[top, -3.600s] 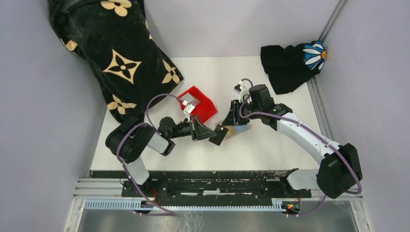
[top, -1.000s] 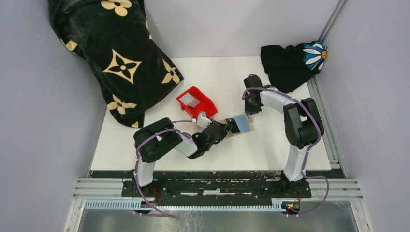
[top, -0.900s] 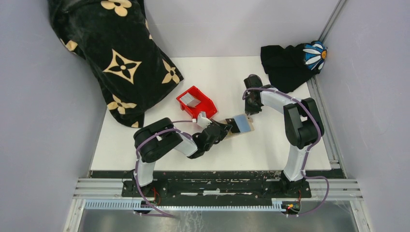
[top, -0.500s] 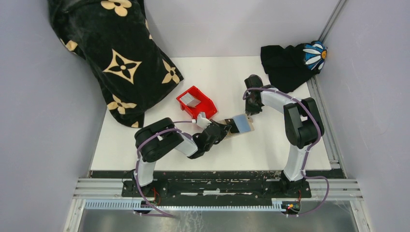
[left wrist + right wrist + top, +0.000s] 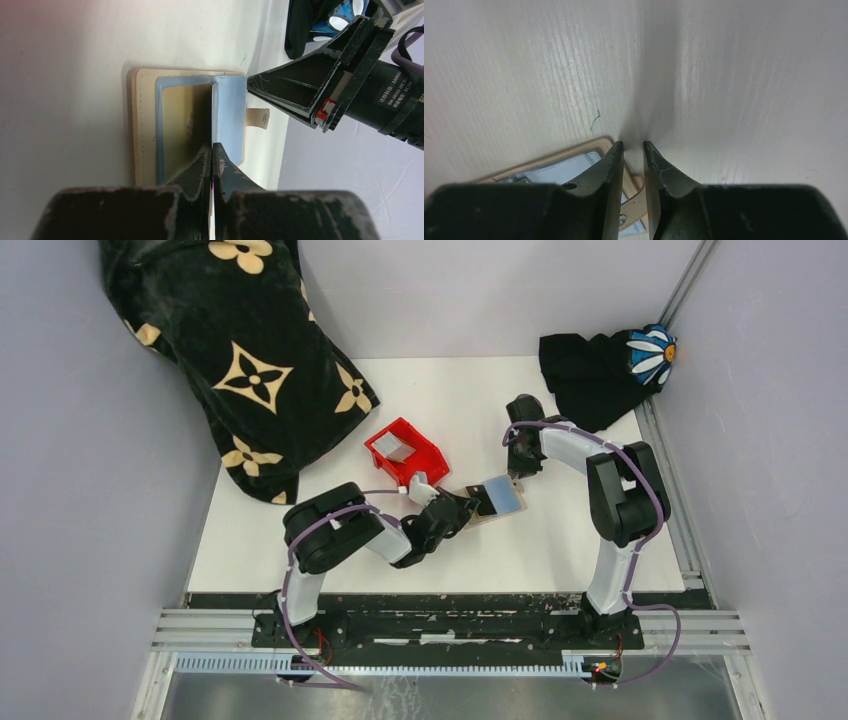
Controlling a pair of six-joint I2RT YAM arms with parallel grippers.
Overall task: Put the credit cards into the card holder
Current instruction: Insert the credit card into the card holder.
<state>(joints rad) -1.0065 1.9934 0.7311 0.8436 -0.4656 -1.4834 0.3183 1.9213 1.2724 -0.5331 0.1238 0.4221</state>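
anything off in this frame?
Nothing spilled or damaged. One oddity: the credit card looks to stand on edge at the fold of the open card holder, pinched in the left fingers, not lying flat.

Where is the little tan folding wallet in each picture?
Top external: the tan folding card holder sits near the centre, right of the red plastic bin.
Left wrist: holder in the middle, left of centre.
Right wrist: holder at the bottom left.
Shared landmark: its tan snap tab.
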